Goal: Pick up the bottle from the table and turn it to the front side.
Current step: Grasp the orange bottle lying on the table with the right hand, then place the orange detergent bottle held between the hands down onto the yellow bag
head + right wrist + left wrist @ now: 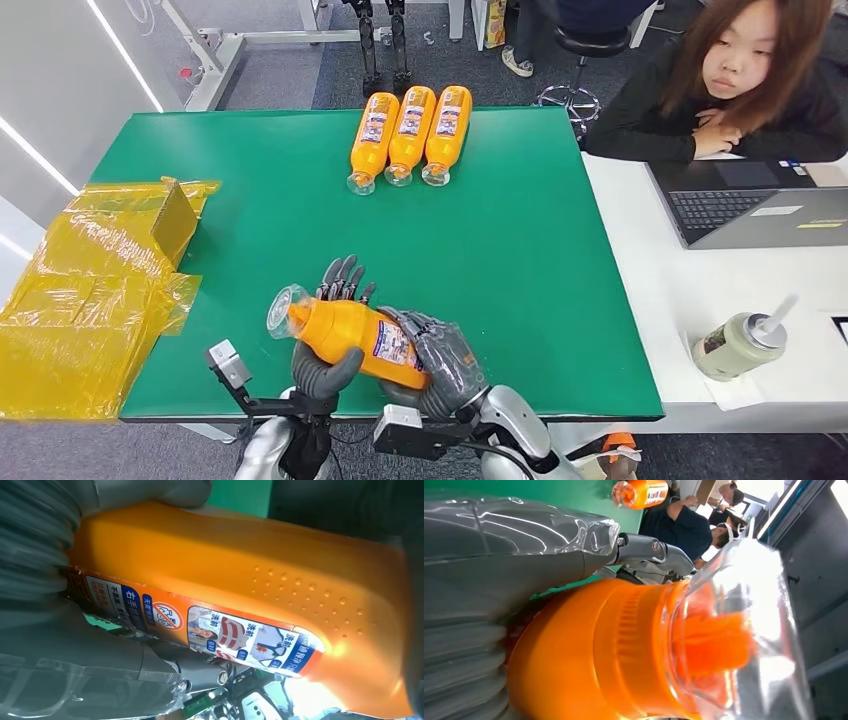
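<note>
So right at the near edge of the green table (520,280), the right hand is wrapped around one orange plastic bottle with a clear cap (345,335). It's held up off the table, lying on its side, cap end pointing to the robot's left and a bit away. The left hand (328,330) is open under the neck end, thumb curled under the front and dark fingertips poking out behind. The right hand (445,365) grips the base end, fingers closed over it. The label with the blue and white panels (397,347) is partly showing near the right hand's fingers.

Off to the left there's a cardboard box covered in yellow tape hanging over the table edge. At the far side, three more orange bottles (410,135) lie side by side, touching, caps toward the robot.

On the white desk (650,300) to the right: a pale green cup with a straw (738,345), a grey laptop (755,205), and a person in black (720,95) leaning on it.
</note>
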Robot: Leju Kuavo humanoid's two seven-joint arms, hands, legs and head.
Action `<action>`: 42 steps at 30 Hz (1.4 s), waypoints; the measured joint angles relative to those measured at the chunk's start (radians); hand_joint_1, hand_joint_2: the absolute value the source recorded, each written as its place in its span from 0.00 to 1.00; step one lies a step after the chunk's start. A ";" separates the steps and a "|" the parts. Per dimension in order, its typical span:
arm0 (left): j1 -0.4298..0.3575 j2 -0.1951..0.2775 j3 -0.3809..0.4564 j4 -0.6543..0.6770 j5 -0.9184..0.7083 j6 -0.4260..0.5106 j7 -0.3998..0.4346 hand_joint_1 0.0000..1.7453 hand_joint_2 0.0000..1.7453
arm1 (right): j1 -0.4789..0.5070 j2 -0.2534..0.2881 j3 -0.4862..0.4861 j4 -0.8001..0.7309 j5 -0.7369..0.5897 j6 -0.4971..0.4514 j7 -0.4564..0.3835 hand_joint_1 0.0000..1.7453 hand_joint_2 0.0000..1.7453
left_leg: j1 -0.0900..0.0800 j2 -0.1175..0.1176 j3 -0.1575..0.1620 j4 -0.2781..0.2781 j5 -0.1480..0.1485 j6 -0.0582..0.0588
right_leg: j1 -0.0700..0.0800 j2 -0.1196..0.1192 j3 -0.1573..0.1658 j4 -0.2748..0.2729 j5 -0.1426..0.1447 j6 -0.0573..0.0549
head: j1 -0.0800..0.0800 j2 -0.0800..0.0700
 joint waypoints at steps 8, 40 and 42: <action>-0.005 0.000 -0.008 0.000 0.017 0.024 -0.003 0.00 1.00 | -0.001 0.034 0.015 0.022 -0.082 0.013 -0.028 1.00 1.00 | 0.000 0.000 0.000 0.000 0.000 0.000 | 0.000 0.000 0.000 0.000 0.000 0.000 | 0.000 0.000; 0.072 0.026 0.022 -0.097 0.026 0.105 0.001 0.53 1.00 | -0.021 0.097 0.073 0.160 -0.202 0.003 -0.156 0.00 1.00 | 0.000 0.000 -0.001 0.000 0.000 0.000 | 0.000 0.001 -0.001 0.000 0.000 0.000 | 0.000 0.000; 0.068 0.025 0.020 -0.105 0.030 0.105 0.005 0.53 1.00 | -0.003 0.092 0.068 0.125 -0.215 -0.077 -0.204 0.00 1.00 | 0.000 0.000 -0.001 0.000 0.000 0.000 | 0.000 0.001 -0.001 0.000 0.000 0.000 | 0.000 0.000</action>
